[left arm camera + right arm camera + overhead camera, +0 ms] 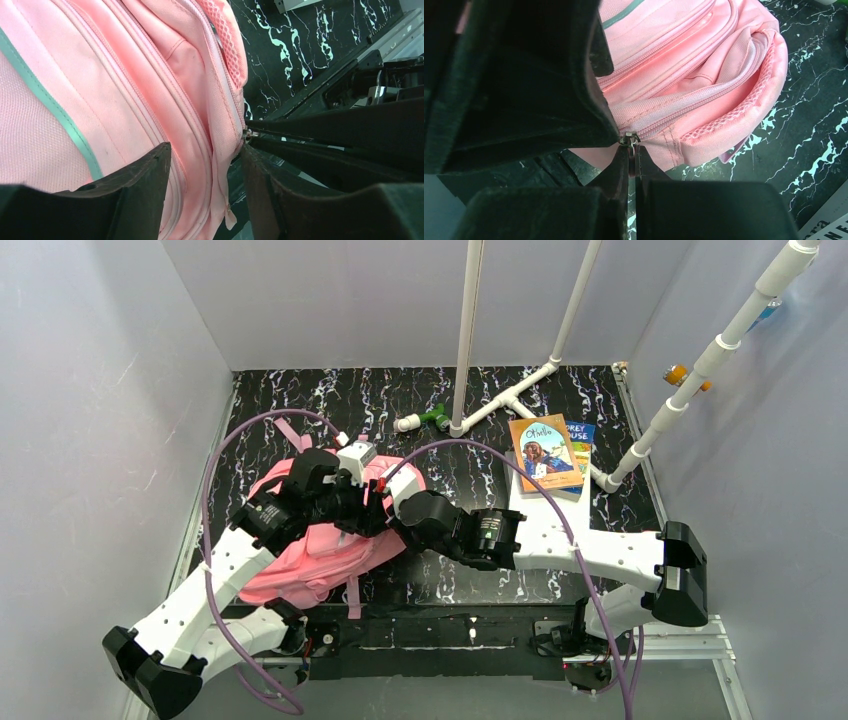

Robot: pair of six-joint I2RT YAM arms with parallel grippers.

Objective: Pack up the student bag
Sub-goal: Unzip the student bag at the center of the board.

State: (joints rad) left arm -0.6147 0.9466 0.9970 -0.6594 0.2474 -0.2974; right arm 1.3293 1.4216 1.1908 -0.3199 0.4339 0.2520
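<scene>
My right pincer (631,150) pinched the zipper pull (630,136) of the pink bag (704,75). My left pincer (205,155) stood half wide around its edge.

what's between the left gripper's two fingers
a zippered edge of the student bag, the fingers standing apart either side; the left wrist view shows it

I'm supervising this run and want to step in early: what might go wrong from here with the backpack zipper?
1. The right hand pinches only the small zipper pull, so it may slip out when tugged.
2. The left hand straddles the backpack seam without a clearly firm hold, so the soft fabric may drag along instead of unzipping.
</scene>
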